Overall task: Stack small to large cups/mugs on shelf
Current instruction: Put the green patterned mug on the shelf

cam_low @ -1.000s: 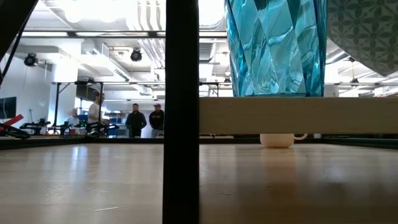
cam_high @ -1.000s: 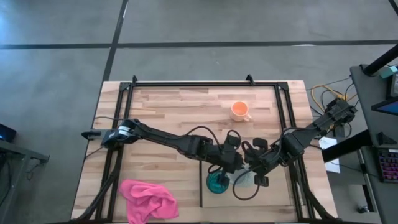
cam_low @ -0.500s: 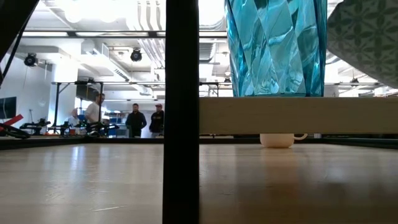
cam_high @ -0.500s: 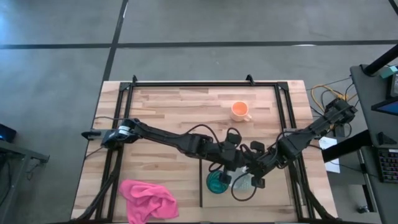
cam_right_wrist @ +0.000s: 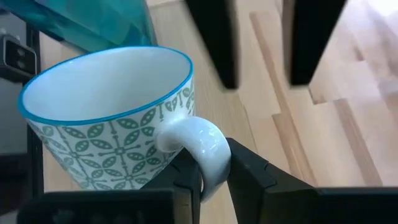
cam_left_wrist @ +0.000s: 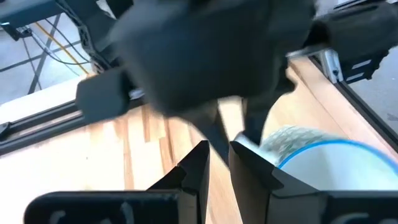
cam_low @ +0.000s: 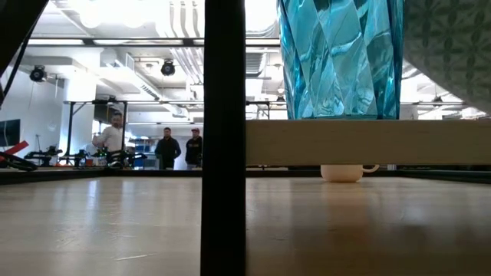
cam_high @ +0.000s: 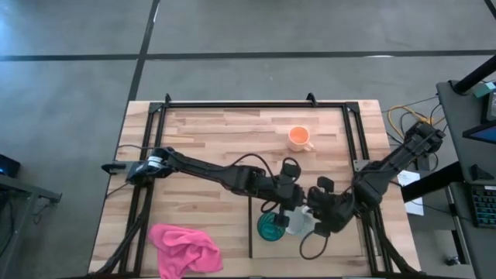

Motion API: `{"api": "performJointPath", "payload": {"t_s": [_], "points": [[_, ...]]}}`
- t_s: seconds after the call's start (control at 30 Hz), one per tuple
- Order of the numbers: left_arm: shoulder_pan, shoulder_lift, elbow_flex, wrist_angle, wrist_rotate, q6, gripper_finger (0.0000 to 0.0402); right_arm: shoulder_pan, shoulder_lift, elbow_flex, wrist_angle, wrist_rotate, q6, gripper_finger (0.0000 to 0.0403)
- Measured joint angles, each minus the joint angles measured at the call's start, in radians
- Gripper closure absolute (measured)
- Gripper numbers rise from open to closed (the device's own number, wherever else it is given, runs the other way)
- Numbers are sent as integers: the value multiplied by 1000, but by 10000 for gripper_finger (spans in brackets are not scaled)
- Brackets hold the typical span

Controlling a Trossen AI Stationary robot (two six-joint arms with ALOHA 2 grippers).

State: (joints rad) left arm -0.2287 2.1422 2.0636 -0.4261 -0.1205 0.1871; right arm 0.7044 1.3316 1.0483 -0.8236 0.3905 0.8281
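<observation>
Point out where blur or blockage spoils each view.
Left wrist view: the right arm's dark body fills the upper picture, blurred. Right wrist view: the white mug is sharp, the left tool's fingers soft. Low view: a dark post and the teal tumbler block much.

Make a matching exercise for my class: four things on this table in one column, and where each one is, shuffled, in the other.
Things:
1. orange mug
2. white mug
3. teal tumbler
4. pink cloth

Places:
A. handle pinched by the right gripper
B. standing on the shelf
C. at the table's left near corner
D. alone on the far part of the table

Pairs: 1-D, 2-A, 3-B, 4-C
</observation>
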Motion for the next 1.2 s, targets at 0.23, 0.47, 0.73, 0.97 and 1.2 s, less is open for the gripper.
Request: {"api": "performJointPath", "payload": {"t_s": [0.23, 0.47, 0.73, 0.97, 1.2], "points": [[0, -4, 20, -1, -26, 0, 354, 116, -3, -33, 6, 234, 158, 350], [0, -32, 30, -1, -58, 0, 354, 174, -4, -68, 19, 379, 297, 350], [0, -50, 33, -1, -79, 0, 354, 235, -5, -126, 31, 522, 473, 350], [0, -50, 34, -1, -79, -1, 354, 296, -1, -173, 56, 630, 591, 354], [0, -54, 34, -1, -79, -1, 354, 350, 28, -233, 118, 753, 706, 367]]}}
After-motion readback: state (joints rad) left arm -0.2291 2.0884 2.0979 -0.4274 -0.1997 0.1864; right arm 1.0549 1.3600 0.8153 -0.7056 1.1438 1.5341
